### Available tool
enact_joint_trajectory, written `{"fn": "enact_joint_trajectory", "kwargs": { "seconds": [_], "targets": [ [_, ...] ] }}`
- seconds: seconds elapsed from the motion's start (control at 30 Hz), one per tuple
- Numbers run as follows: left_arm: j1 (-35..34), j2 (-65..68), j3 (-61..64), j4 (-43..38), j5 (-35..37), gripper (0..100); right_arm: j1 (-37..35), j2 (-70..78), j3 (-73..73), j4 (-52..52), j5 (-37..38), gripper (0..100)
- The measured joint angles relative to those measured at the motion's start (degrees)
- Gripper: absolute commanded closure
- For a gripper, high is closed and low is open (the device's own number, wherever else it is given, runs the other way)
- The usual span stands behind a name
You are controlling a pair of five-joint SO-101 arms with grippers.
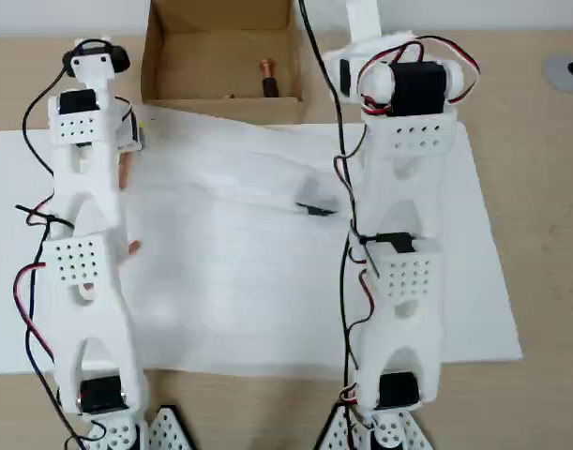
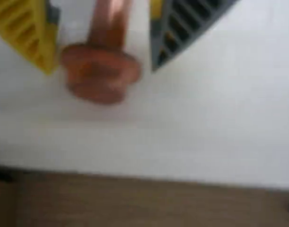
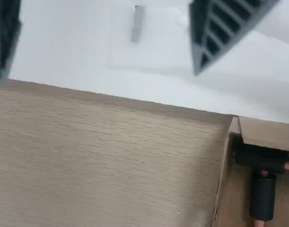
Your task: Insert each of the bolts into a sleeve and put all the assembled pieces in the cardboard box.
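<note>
A copper bolt (image 2: pixel 99 78) lies on the white sheet (image 2: pixel 205 118) with its shaft between the fingers of my left gripper (image 2: pixel 101 68). The gripper is open, with a gap on each side of the shaft. From above, that bolt (image 1: pixel 127 173) shows beside the left arm (image 1: pixel 80 187). A second copper bit (image 1: pixel 134 247) peeks out farther down that arm. A black sleeve (image 1: pixel 314 208) lies mid-sheet. My right gripper (image 3: pixel 100 73) is open and holds nothing, above the sheet's edge near the cardboard box (image 3: pixel 267 132). In the box (image 1: pixel 150 56) lies a bolt in a black sleeve (image 1: pixel 267 80).
The right arm (image 1: pixel 403 187) stretches over the sheet's right half, with cables running along it. Bare wooden table (image 3: pixel 97 156) lies beside the sheet and the box. A small grey piece (image 3: pixel 136 23) rests on the sheet. A black sleeve (image 3: pixel 263 198) shows inside the box corner.
</note>
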Motion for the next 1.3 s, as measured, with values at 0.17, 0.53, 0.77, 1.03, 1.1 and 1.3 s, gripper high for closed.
{"fn": "enact_joint_trajectory", "kwargs": {
  "seconds": [0.17,0.53,0.77,1.03,1.1,1.3],
  "targets": [
    [0.7,2.3,-4.7,3.0,-3.6,99,0.0,0.0,0.0,0.0,0.0,70.9],
    [1.3,2.1,-5.5,12.8,-4.7,99,0.0,0.0,0.0,0.0,0.0,70.9],
    [1.4,3.1,-14.7,20.2,-3.5,100,0.0,0.0,0.0,0.0,0.0,70.9],
    [2.0,-6.9,-27.8,22.2,4.1,100,0.0,-0.4,2.4,0.0,0.0,70.6],
    [2.0,-10.9,-27.3,22.2,5.1,100,0.0,-0.7,6.5,0.0,0.0,70.6],
    [2.0,-27.0,-17.3,22.2,5.7,100,-0.3,-6.3,26.2,0.0,-0.1,70.6]
  ]
}}
